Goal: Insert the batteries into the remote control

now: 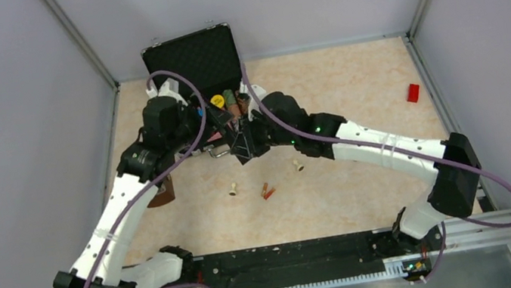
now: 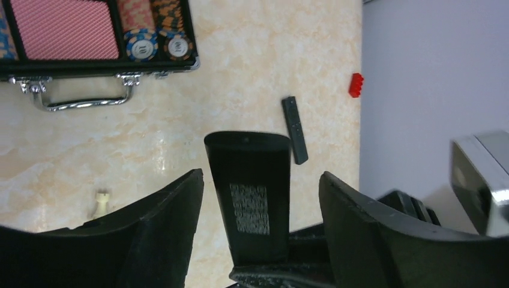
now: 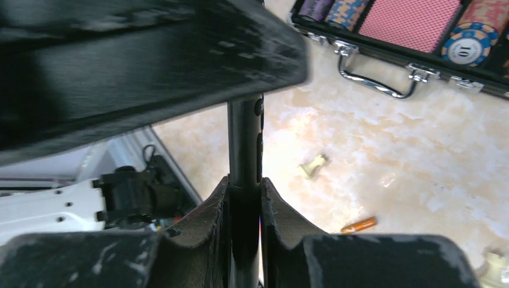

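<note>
Remote [image 2: 248, 198] off the counter, upright in the air over the middle toward the rear edge, just in front of the case [image 1: 189, 51]. Pinched tight at its lower end by the right gripper [image 3: 244, 183], seen edge-on there, probably to steady it and turn the labelled back toward the other arm. Left gripper [image 2: 261, 177] spread wide astride that back, neither finger touching, grasping nothing. Likely poised to work on the cover or the bay, though whether the bay is open cannot be told. Batteries [image 1: 267, 190] down on mid-counter, closer to the near edge, well apart from the remote and not yet loaded. Seemingly two lying together, only one plain in the right wrist view. Two cream pegs [image 1: 232, 189] flanking them, left and right. One red block [image 1: 413, 93] by the right edge. One slim black bar [image 2: 295, 129] flat near it, cover or not unclear.
</note>
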{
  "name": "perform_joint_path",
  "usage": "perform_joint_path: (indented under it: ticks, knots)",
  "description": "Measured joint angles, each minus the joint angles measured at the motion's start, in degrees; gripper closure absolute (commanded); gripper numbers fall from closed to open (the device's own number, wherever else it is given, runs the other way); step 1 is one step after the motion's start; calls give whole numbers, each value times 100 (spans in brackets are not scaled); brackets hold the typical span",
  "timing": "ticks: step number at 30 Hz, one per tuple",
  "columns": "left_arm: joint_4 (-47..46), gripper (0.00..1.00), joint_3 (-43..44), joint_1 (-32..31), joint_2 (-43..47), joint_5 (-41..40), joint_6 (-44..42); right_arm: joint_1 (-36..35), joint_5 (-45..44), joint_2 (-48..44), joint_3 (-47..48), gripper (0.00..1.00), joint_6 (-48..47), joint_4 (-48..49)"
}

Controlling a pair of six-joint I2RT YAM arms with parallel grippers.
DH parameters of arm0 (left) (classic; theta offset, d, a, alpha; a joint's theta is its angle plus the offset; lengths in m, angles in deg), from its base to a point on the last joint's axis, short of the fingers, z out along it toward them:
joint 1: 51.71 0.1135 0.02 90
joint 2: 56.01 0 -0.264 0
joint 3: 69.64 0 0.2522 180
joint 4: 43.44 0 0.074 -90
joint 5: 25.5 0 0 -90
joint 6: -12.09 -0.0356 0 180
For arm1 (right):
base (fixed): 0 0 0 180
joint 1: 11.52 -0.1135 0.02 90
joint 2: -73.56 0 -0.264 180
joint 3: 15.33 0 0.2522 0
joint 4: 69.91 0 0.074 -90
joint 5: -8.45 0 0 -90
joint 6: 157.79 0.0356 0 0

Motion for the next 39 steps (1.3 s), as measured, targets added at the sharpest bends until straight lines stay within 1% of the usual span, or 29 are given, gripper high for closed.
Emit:
perform_joint_path:
  ticks: [3, 6, 8, 12, 15, 17, 19, 20, 21, 23, 28, 34, 36, 39]
  knots:
    - [-249, 16, -4, 2, 450, 111, -173, 136, 339, -164, 20, 91, 339, 87]
    - [-756, 15, -133, 2, 984, 389, -219, 350, 798, -404, 20, 91, 787, 409]
    - [-1182, 15, -251, 2, 1250, 730, -140, 474, 1088, -538, 20, 91, 1113, 688]
    - [-2090, 15, -487, 2, 1399, 1397, 247, 632, 1698, -691, -7, 91, 1801, 1379]
    - [-2581, 17, -678, 2, 1349, 1733, 551, 660, 2098, -745, -92, 90, 2282, 1934]
    - [-2800, 29, -774, 2, 1305, 1888, 732, 660, 2330, -769, -179, 90, 2555, 2216]
    - [-3008, 37, -811, 2, 1292, 2028, 896, 660, 2531, -772, -243, 89, 2780, 2411]
    - [-3099, 44, -811, 2, 1296, 2094, 962, 660, 2621, -772, -262, 89, 2857, 2461]
    - [-3235, 48, -811, 2, 1300, 2164, 994, 660, 2704, -772, -262, 89, 2918, 2481]
    - [-3410, 53, -811, 2, 1311, 2282, 1029, 660, 2881, -772, -262, 88, 3001, 2546]
    - [-3560, 55, -811, 101, 1307, 2673, 1051, 723, 3244, -782, -262, 87, 3060, 2588]
    - [-3613, 51, -811, 420, 1311, 3165, 1134, 883, 3582, -802, -262, 86, 3104, 2535]
    - [-3738, 54, -837, 511, 1311, 3261, 1255, 933, 3676, -802, -262, 86, 3106, 2516]
    - [-4013, 63, -944, 566, 1303, 3403, 1471, 977, 3840, -802, -262, 85, 3104, 2520]
